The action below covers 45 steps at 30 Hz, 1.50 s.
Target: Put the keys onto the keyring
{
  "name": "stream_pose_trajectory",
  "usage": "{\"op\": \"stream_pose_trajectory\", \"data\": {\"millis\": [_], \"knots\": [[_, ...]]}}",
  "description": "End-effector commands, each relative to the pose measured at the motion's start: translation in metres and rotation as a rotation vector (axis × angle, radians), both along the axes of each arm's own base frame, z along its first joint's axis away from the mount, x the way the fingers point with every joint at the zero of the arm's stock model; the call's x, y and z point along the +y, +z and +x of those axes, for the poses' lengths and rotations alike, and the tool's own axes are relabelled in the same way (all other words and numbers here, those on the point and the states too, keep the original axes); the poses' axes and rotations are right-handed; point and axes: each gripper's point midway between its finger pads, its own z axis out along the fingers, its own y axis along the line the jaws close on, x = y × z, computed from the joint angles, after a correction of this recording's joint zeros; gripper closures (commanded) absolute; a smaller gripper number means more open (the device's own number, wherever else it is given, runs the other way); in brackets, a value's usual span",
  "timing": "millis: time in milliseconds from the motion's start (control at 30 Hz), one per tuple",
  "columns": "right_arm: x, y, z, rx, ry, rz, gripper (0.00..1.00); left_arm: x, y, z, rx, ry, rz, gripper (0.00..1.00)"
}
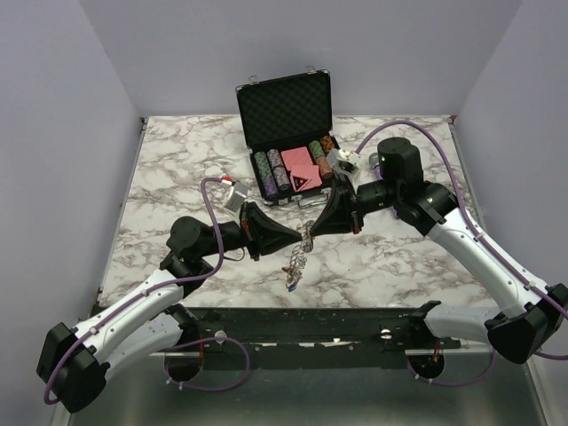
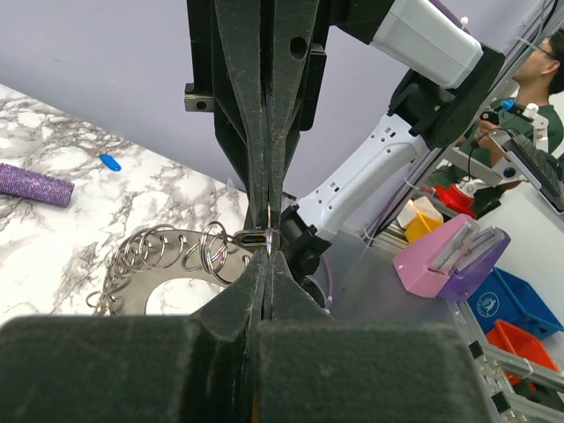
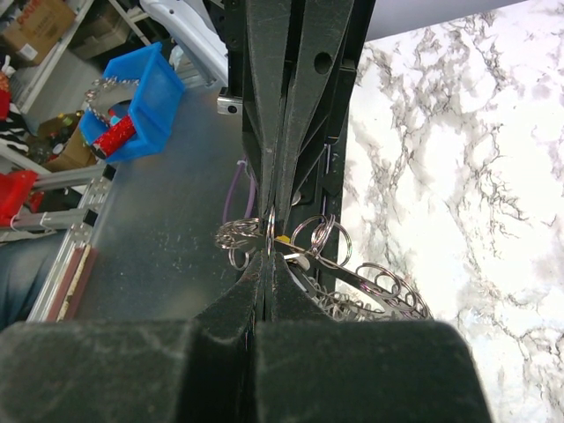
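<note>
The keyring (image 1: 303,241), a large silver disc fringed with small split rings, hangs above the marble between both grippers. My left gripper (image 1: 297,235) is shut on one small ring at its edge (image 2: 268,240); the disc (image 2: 132,295) shows to the left of the fingertips. My right gripper (image 1: 313,229) is shut on another small ring (image 3: 270,231), with the disc (image 3: 388,286) to its right. A yellow key head (image 3: 282,238) shows at the ring beside the right fingertips. A blue key (image 2: 110,162) lies on the table. More small pieces (image 1: 291,277) lie or hang below the ring.
An open black chip case (image 1: 284,106) with chips and red cards stands at the back centre. A purple microphone (image 2: 35,183) lies on the marble far from the left gripper. The table's near edge (image 1: 302,308) is well below the hanging ring.
</note>
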Motion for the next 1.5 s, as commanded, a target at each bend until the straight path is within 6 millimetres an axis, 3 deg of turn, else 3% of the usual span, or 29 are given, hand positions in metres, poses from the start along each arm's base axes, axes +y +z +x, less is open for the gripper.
{"op": "stream_pose_trajectory", "data": {"millis": [0,467,633,1467], "knots": [[0.003,-0.003,-0.002,0.006,0.006,0.000,1.00,0.006,0.028,0.003,-0.062,0.040,-0.075,1.00],[0.005,-0.008,0.010,-0.007,-0.063,-0.019,1.00,0.006,0.031,0.000,-0.054,0.022,-0.102,1.00],[0.003,-0.002,-0.002,-0.006,-0.012,0.006,1.00,0.007,0.028,0.000,-0.044,0.029,-0.103,1.00],[0.002,0.017,-0.014,0.006,0.049,0.075,1.00,0.016,0.027,-0.002,0.003,0.036,-0.146,1.00]]}}
